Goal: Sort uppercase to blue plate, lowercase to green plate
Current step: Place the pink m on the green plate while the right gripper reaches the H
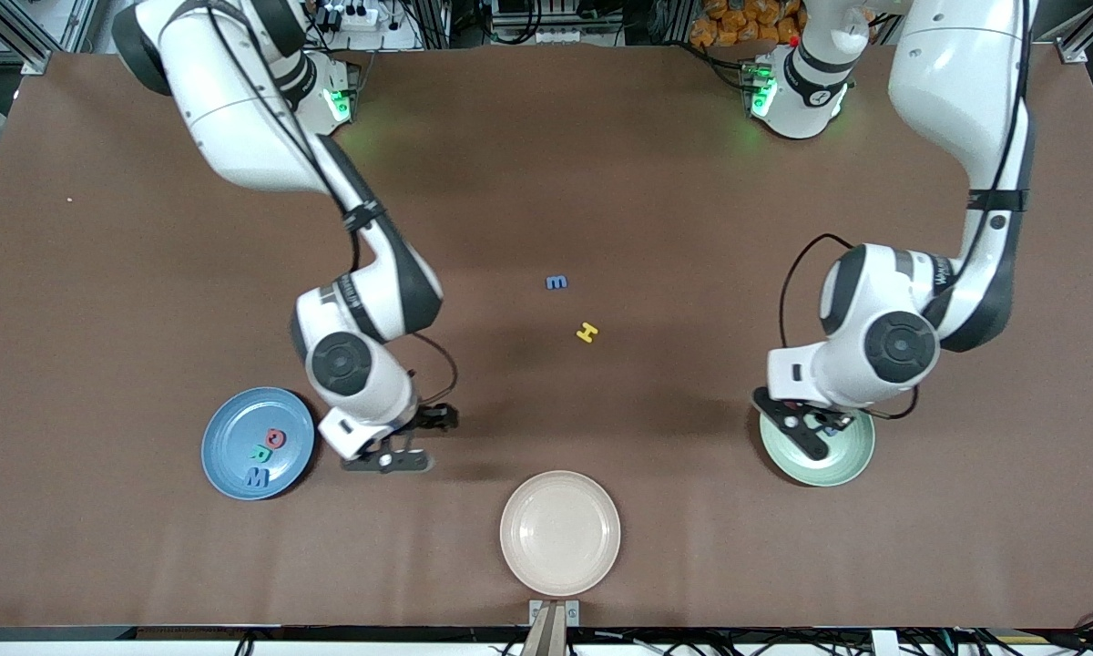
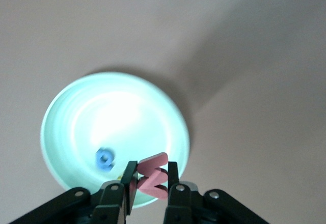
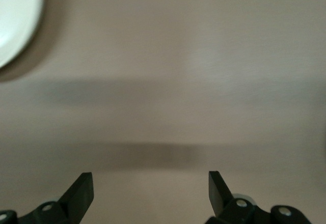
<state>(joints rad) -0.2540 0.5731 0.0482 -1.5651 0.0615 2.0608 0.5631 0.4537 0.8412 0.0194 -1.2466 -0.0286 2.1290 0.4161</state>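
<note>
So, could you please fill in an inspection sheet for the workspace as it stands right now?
Surface: brown table, flat.
Job's things: blue plate holds the red Q, green R and blue M. Green plate holds a blue a. Blue m and yellow H lie mid-table, apart, the H nearer the front camera.
Clutter: beige plate, nothing in it.
Grippers: left pincer shut on the red w over the green plate; right pincer open over the table beside the blue plate.
Cables: black leads along both arms.
Surroundings: metal framing, power strip, orange items past the table's edge.
</note>
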